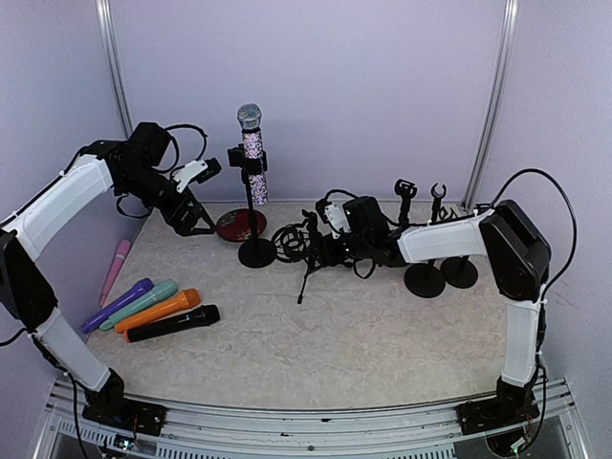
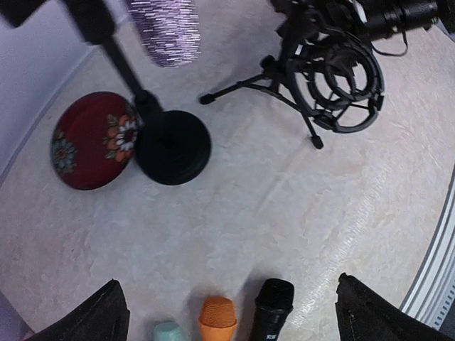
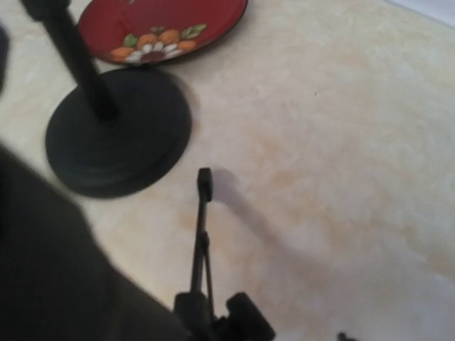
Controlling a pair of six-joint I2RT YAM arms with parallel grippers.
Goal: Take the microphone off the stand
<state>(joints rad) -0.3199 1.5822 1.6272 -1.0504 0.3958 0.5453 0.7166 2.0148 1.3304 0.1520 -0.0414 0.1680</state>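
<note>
Lilac walls, marbled beige surface [image 1: 316, 335]. Glitter microphone [image 1: 251, 143] upright in the clip of the round-base stand [image 1: 255, 251], upper centre of the top view, ungrasped. Left tool [image 1: 201, 226] spread wide, raised beside that stand. Right tool [image 1: 323, 247] by the tripod shock mount [image 1: 290, 239], jaw state impossible to tell. Approach step, by the look of it. Next, probably: right tool clamps the shock mount, moves it. No legible writing.

- The back wall [image 1: 363, 86] is a plain, pale lavender panel. The side walls to the left [image 1: 48, 86] and right [image 1: 574, 115] are the same colour.
- Two slim metal posts stand upright at the back corners, one on the left [image 1: 114, 67] and one on the right [image 1: 495, 96].
- The table [image 1: 316, 335] has a cream, marbled top with faint tan veins.
- A ribbed aluminium rail [image 1: 316, 426] runs along the table's near edge.
- The light is soft and even, and shadows on the table are faint.
</note>
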